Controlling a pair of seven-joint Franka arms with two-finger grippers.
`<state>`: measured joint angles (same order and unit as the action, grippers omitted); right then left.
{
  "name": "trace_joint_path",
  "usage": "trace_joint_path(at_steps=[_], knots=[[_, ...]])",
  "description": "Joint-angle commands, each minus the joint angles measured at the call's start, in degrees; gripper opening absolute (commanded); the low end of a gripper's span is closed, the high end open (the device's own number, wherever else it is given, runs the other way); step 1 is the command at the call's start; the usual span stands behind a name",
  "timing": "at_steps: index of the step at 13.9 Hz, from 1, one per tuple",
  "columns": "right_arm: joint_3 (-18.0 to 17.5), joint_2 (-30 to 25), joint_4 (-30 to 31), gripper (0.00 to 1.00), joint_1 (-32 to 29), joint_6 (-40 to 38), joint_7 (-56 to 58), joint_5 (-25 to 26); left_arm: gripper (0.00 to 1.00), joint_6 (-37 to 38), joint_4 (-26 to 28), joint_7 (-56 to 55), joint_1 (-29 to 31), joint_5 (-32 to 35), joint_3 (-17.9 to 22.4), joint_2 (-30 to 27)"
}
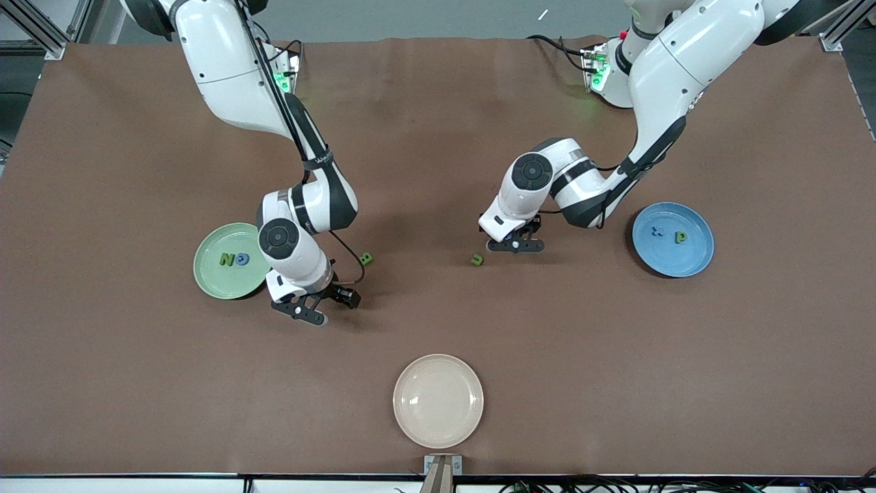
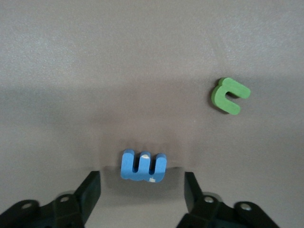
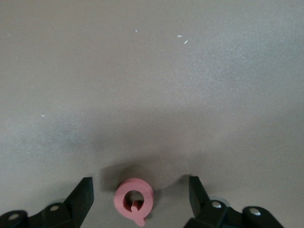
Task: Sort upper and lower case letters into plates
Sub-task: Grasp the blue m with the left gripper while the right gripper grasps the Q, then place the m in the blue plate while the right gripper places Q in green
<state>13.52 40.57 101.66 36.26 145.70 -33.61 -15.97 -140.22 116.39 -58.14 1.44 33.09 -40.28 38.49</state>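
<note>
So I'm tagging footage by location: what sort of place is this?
Likely a robotics lab: two white arms over a brown-covered table, aluminium framing at its corners, and cables along its edge.

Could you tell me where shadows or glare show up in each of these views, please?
Front view: soft glare on the cream plate, and arm shadows on the brown mat. Left wrist view: a dim shadow band crosses the mat above the blue m. Right wrist view: a dark patch surrounds the pink letter; pale specks dot the mat.
</note>
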Motion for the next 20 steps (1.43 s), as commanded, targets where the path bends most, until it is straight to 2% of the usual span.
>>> trace_joint_path(at_steps=[1,4,7,9,13,16,20], knots=[[0.5,0.2,-0.5,0.84,0.7,-0.2,-1.5,0.1,0.73,-0.6,0.0,-1.3,-0.5,2.4,0.4,0.7],[0.5,0.2,-0.5,0.8,1.6,-0.5,-4.1,0.1,0.68,-0.6,-0.1,-1.3,-1.2,2.5,1.2,0.8],[0.5,0.3,-0.5,0.69,1.7,-0.5,-4.0,0.2,0.49,-0.6,-0.2,-1.3,-1.2,2.8,1.2,0.8],[0.5,0.3,-0.4,0.53,1.6,-0.6,-3.7,0.3,0.38,-0.6,-0.3,-1.2,-1.2,2.9,1.3,0.8],[0.5,0.2,-0.5,0.03,1.4,-0.8,-3.2,0.4,0.17,-0.6,-0.4,-1.2,-1.1,5.5,1.5,1.1],[1.0,-0.5,-0.8,0.0,0.7,-4.5,-2.0,0.9,0.1,-0.2,-0.5,-0.8,-0.1,5.6,1.4,0.4],[4.6,-4.6,-0.7,0.0,-2.4,-16.6,9.7,0.9,0.09,2.5,0.1,3.1,3.3,5.5,1.2,-3.2]])
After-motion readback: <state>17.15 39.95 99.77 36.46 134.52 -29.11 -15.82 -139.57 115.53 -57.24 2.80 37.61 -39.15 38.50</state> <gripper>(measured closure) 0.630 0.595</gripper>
